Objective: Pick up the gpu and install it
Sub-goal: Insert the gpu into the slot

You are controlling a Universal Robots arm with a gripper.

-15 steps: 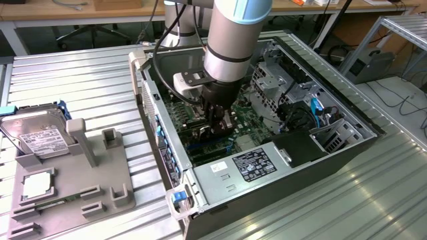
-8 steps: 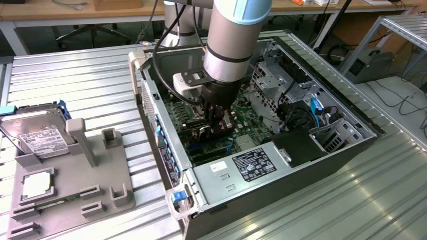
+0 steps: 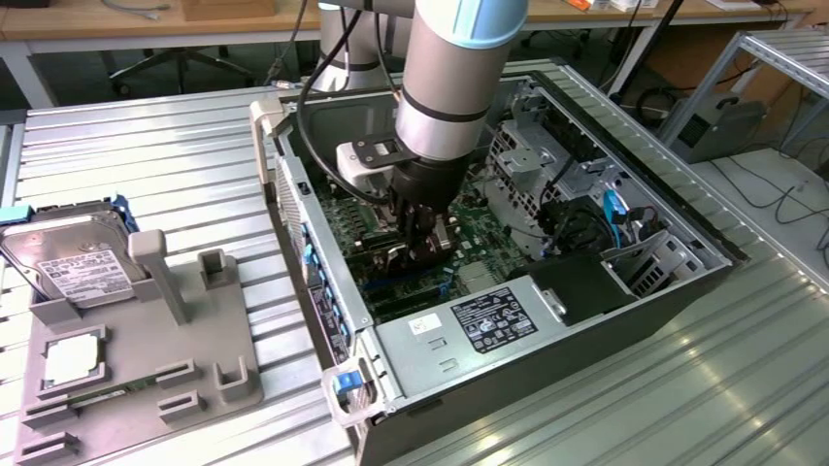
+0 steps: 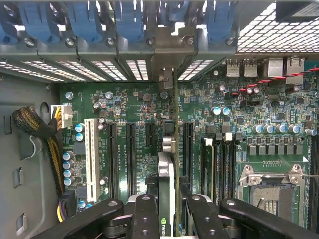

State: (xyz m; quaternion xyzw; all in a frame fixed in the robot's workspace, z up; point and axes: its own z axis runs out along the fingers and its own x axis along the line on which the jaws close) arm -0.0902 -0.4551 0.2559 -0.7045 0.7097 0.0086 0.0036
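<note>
The gpu stands on edge, thin and dark, running from between my fingers toward the case's rear slot wall, where its silver bracket end meets the opening. My gripper is shut on the gpu, one black finger on each side of the card. The card lies in line with the black expansion slots of the green motherboard; I cannot tell whether it is seated. In the exterior view my gripper reaches down inside the open computer case, and its fingers largely hide the card.
Blue slot latches line the rear wall. A white slot, a cable bundle and the CPU socket flank the card. Outside the case a grey fixture holds a hard drive and a CPU chip.
</note>
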